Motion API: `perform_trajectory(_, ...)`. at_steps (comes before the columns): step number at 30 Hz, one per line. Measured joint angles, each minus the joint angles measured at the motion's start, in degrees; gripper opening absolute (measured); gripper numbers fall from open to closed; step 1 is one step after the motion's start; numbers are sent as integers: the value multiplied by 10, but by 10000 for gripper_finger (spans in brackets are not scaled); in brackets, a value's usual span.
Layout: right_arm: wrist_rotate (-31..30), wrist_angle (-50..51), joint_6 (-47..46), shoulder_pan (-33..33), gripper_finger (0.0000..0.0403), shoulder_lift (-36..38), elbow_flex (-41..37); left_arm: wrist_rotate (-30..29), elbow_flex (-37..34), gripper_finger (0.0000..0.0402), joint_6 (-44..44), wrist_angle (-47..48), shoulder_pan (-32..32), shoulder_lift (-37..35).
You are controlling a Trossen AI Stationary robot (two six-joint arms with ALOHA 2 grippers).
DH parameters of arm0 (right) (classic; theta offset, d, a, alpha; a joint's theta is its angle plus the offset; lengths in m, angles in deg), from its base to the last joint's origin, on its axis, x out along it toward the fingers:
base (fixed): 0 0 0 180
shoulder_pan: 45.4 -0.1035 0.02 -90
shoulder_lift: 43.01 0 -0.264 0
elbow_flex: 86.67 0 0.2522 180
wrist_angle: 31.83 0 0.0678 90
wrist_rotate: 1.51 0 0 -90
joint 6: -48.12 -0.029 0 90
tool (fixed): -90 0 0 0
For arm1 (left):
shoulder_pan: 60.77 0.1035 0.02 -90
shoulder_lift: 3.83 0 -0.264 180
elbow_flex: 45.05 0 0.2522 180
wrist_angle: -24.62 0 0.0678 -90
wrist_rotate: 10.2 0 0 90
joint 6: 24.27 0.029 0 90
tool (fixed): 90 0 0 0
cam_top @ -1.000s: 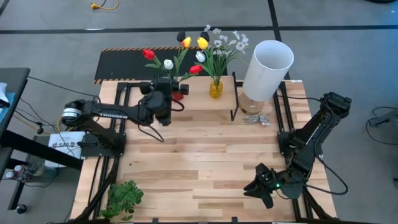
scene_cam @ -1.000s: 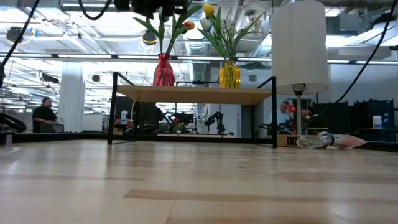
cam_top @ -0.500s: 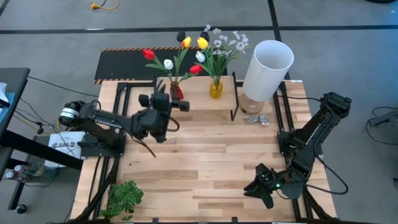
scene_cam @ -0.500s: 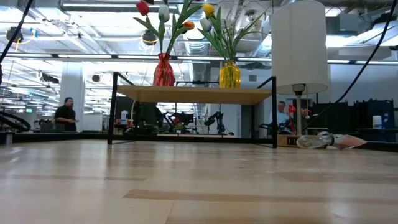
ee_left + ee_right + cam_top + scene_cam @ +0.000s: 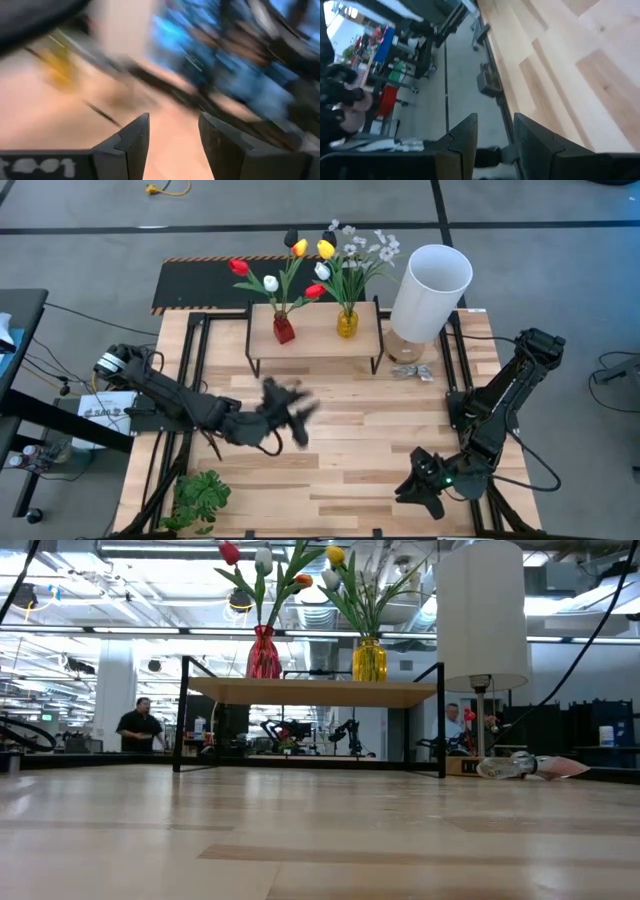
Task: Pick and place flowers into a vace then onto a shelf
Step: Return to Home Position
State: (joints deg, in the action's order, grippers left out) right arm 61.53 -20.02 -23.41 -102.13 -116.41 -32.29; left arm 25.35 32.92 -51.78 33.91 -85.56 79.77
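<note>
At mid-table: my left gripper (image 5: 290, 412), fingers (image 5: 132, 145) parted, empty.
At front right: my right gripper (image 5: 420, 490), parted.
Hidden: stem ends, in vases (image 5: 263, 653).
Flowers (image 5: 270, 283): stems upright on shelf (image 5: 318, 340).

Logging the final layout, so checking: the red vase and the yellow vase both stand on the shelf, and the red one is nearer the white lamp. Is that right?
Not quite. Both stand on the shelf, but the yellow vase is nearer the white lamp; the red vase stands beyond it. The high view shows this.
</note>
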Motion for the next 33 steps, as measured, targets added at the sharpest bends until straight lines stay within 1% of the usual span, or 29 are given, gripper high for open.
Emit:
perform_trajectory(2, 23, 0, 0, 0, 118, 0, 0, 138, 0, 160, -66, 48, 2, 0)
perform_trajectory(3, 37, 0, 0, 0, 118, 0, 0, 197, 0, 160, -93, 64, 3, 0)
perform_trajectory(5, 76, 0, 0, 2, 118, 0, 0, 300, 0, 160, -134, 88, 3, 0)
perform_trajectory(7, 132, -1, 0, 7, 118, 0, 0, 398, 0, 160, -159, 90, 1, 0)
perform_trajectory(9, 207, -8, 0, 17, 118, 0, 0, 489, 0, 160, -192, 78, -3, 0)
perform_trajectory(11, 285, -40, 1, 32, 113, 0, -1, 564, 0, 159, -229, 48, -9, 0)
perform_trajectory(13, 345, -106, 18, 51, 101, 0, -1, 620, 0, 151, -248, -12, -16, 0)
perform_trajectory(14, 364, -148, 36, 62, 93, 0, -1, 642, 0, 144, -250, -54, -18, 0)
perform_trajectory(16, 390, -228, 87, 86, 72, 0, 6, 671, 0, 124, -236, -155, -23, 0)
perform_trajectory(18, 407, -285, 157, 112, 49, 0, 25, 690, 1, 97, -197, -256, -25, -1)
perform_trajectory(19, 420, -304, 195, 126, 37, 0, 38, 701, 6, 83, -167, -292, -23, -3)
perform_trajectory(21, 450, -318, 272, 155, 13, 0, 70, 718, 19, 52, -99, -317, -15, -14)
perform_trajectory(24, 487, -310, 375, 201, 6, 7, 124, 722, 42, 12, 0, -292, 3, -48)
perform_trajectory(27, 507, -273, 449, 250, 11, 22, 184, 713, 65, 6, 80, -224, 25, -98)
perform_trajectory(31, 508, -126, 559, 310, 2, 62, 274, 667, 90, 7, 174, -137, 52, -180)
perform_trajectory(33, 493, -42, 605, 337, 2, 88, 318, 644, 95, 2, 212, -105, 61, -224)
